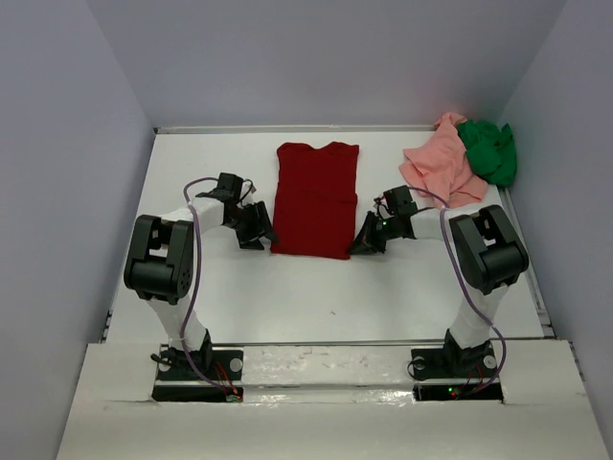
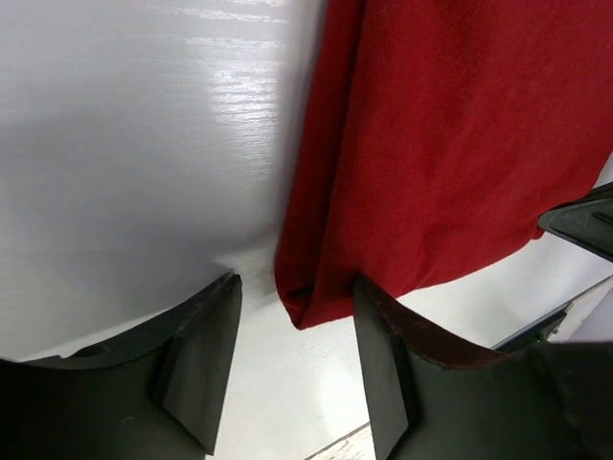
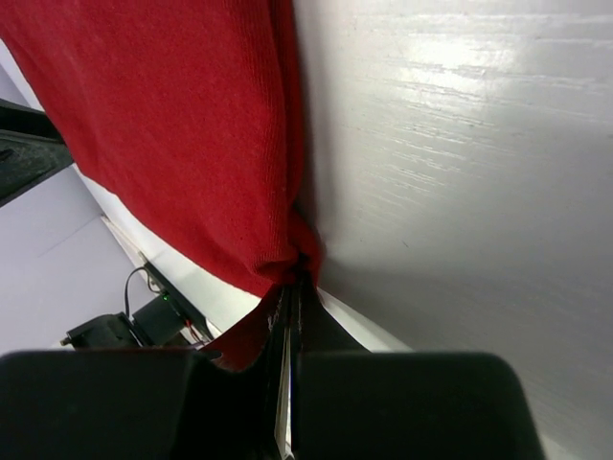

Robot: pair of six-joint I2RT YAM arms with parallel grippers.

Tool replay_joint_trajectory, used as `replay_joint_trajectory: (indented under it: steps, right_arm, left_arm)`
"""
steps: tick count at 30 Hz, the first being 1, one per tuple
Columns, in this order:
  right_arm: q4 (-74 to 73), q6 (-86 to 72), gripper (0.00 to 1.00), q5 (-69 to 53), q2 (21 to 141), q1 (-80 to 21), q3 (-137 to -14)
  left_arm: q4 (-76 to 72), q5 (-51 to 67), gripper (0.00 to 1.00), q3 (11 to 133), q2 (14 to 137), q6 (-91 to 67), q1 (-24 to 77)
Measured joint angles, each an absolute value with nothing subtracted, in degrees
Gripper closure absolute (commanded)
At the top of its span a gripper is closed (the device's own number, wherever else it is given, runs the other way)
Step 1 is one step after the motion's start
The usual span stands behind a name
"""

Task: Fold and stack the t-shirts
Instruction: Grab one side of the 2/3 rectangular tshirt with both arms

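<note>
The dark red t-shirt point(image 1: 316, 196) lies flat on the white table as a long narrow rectangle, sleeves folded in. My left gripper point(image 1: 261, 235) is at its near left corner, open. In the left wrist view that corner point(image 2: 311, 297) lies between the spread fingers point(image 2: 393, 364) of the left gripper point(image 2: 295, 287). My right gripper point(image 1: 362, 244) is at the near right corner, shut on it; the red cloth point(image 3: 172, 125) bunches into the right gripper point(image 3: 297, 273). The salmon pink t-shirt point(image 1: 439, 165) and the bright green t-shirt point(image 1: 488, 149) lie crumpled together at the far right.
Grey walls enclose the table point(image 1: 383, 297) on the left, back and right. The crumpled pile sits against the right wall, close to the right arm's elbow point(image 1: 493, 249). Bare tabletop stretches between the arms' bases and the red shirt.
</note>
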State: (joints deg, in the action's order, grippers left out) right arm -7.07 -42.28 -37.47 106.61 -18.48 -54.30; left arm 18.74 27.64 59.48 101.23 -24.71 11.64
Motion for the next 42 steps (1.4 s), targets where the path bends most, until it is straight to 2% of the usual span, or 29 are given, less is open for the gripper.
replay_joint_trajectory:
  steps: [5, 8, 12, 13, 15, 16, 19, 30, 42]
  right_arm:
    - [-7.35, -41.82, 1.0, -37.36, 106.76, -18.48, -54.68]
    - [-7.53, -41.74, 1.0, -37.43, 106.98, -18.48, -54.92]
    - [-8.03, -41.23, 1.0, -37.36, 107.2, -18.48, -55.46]
    - [-8.16, -41.15, 1.0, -37.36, 107.28, -18.48, -55.61]
    - [-8.67, -40.86, 1.0, -37.28, 107.31, -18.48, -55.86]
    - [-8.99, -40.69, 1.0, -37.19, 107.31, -18.48, -56.03]
    - [-9.93, -40.29, 1.0, -36.91, 107.31, -18.48, -56.53]
    - [-16.25, -37.63, 1.0, -36.01, 106.39, -18.48, -57.17]
    - [-21.41, -35.4, 1.0, -34.0, 91.7, -19.11, -44.14]
  left_arm:
    - [18.11, 29.52, 0.44, 59.24, 102.69, -25.54, 12.69]
    - [17.45, 30.81, 0.5, 59.24, 103.35, -25.89, 13.26]
    - [16.82, 31.97, 0.7, 59.24, 104.31, -26.04, 13.93]
    - [16.78, 32.14, 0.84, 59.22, 104.71, -26.17, 14.09]
    - [16.69, 32.56, 0.95, 59.22, 105.06, -26.41, 14.15]
    - [16.6, 32.75, 0.96, 59.22, 105.08, -26.48, 14.15]
    - [16.6, 32.84, 1.0, 59.22, 105.08, -26.65, 14.17]
    - [13.82, 32.6, 1.0, 53.87, 101.32, -28.42, 14.79]
    - [10.83, 28.99, 1.0, 39.09, 87.94, -37.04, 23.86]
